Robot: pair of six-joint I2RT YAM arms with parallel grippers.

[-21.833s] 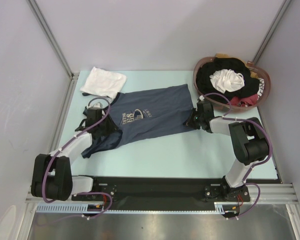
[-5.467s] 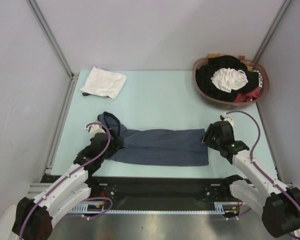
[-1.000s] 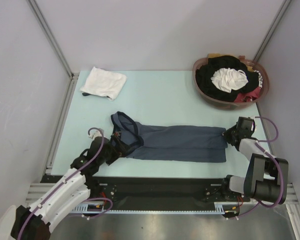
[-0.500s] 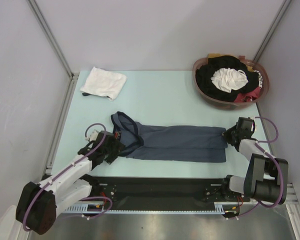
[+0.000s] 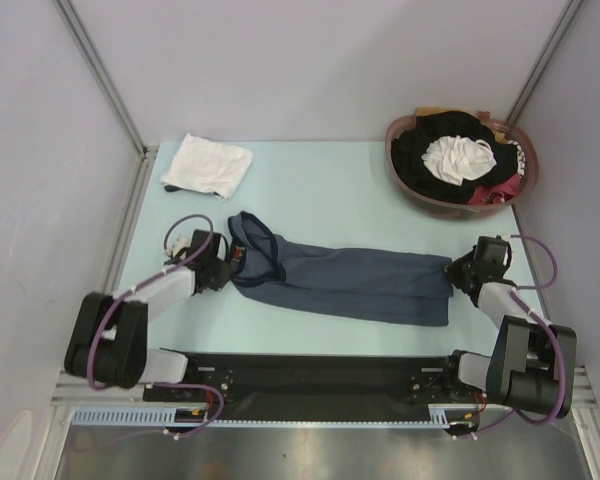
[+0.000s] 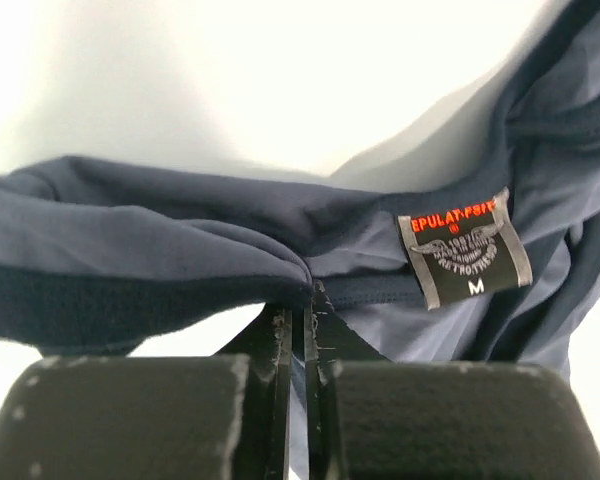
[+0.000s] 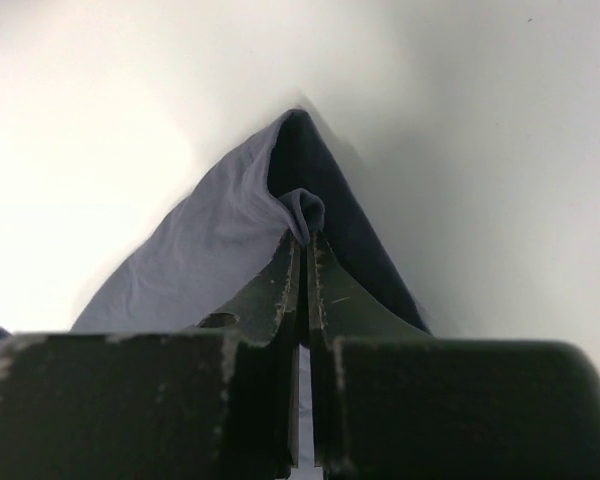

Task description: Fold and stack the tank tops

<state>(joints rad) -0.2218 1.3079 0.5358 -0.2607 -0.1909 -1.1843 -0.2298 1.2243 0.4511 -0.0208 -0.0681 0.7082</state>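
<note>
Slate tank top (image 5: 360, 285), neckline in left pincer (image 6: 307, 300), hem in right pincer (image 7: 306, 240)

This is a robotics lab test cell, not a home. Plain pale panels (image 5: 320, 60) close in the far, left and right sides, held by bare aluminium posts (image 5: 101, 75). The table (image 5: 330, 180) is a bare pale-green sheet. At its near edge two arms (image 5: 158, 289) are bolted to a black plate (image 5: 320, 370) on an aluminium rail (image 5: 570, 383), with purple cables (image 5: 187, 218) looped along them. The only homely things are a basket (image 5: 412, 192) of clothes at the far right, a white cloth at the far left and a top (image 5: 350, 280) laid between the arms.
</note>
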